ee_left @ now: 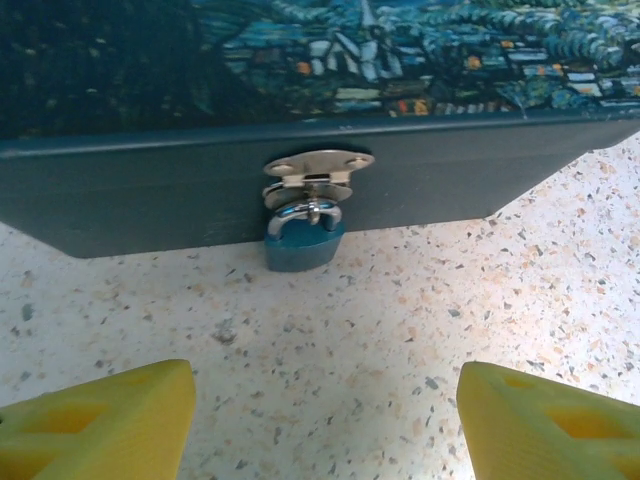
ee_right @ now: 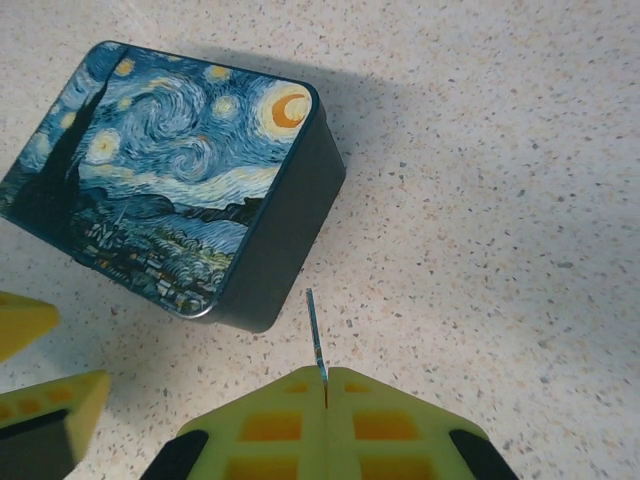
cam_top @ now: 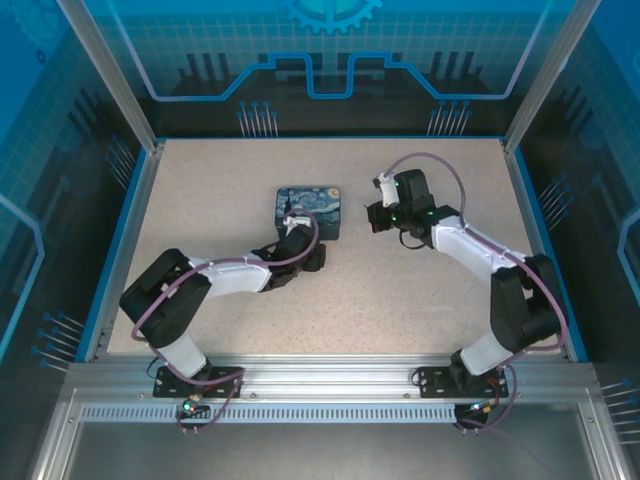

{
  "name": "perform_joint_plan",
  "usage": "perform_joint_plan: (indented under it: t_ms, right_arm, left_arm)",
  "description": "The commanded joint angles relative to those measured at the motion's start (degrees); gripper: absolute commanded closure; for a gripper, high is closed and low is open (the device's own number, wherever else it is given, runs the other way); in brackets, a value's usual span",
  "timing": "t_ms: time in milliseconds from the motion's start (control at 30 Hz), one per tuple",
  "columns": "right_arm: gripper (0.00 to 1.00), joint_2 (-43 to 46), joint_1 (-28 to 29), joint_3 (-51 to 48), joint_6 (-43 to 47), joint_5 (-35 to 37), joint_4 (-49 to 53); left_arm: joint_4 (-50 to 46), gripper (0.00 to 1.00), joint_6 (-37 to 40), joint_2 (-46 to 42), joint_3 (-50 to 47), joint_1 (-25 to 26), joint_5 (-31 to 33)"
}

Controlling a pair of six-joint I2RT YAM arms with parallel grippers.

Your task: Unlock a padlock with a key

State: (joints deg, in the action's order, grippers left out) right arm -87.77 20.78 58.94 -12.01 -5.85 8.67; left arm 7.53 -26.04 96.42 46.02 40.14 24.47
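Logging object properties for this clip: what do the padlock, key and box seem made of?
The padlock looks like metal: blue satin body, bright shackle with sharp glints. The key is a thin silvery metal sliver, edge-on; finish unclear. The box is probably tin: printed lid, matte dark wall.

Robotics lab cell, aluminium frame posts [cam_top: 108, 75], blue circuit-and-gear wall panels [cam_top: 200, 50], speckled tabletop [cam_top: 390, 300], my left arm [cam_top: 235, 272] and right arm [cam_top: 480, 250] bolted to a slotted rail [cam_top: 330, 385].
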Motion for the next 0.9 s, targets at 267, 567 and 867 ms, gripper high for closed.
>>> perform_joint_plan:
  t_ms: [267, 567, 867]
  right_arm:
    - [1.00, 17.61, -1.00, -10.96, -2.55, 5.12, -0.39]
    - [1.00, 22.61, -1.00, -14.51, -4.07, 5.80, 0.27]
    - [1.00, 24.11, -1.09, -13.83, -1.88, 7.51, 2.69]
  left_arm:
    - [20.17, 0.32, 8.71, 6.39, -5.70, 0.78, 7.20]
    - [31.57, 0.32, 13.00, 11.37, -8.10, 0.80, 8.95]
    - [35.92, 0.37, 13.55, 15.35, -7.02, 0.77, 11.31]
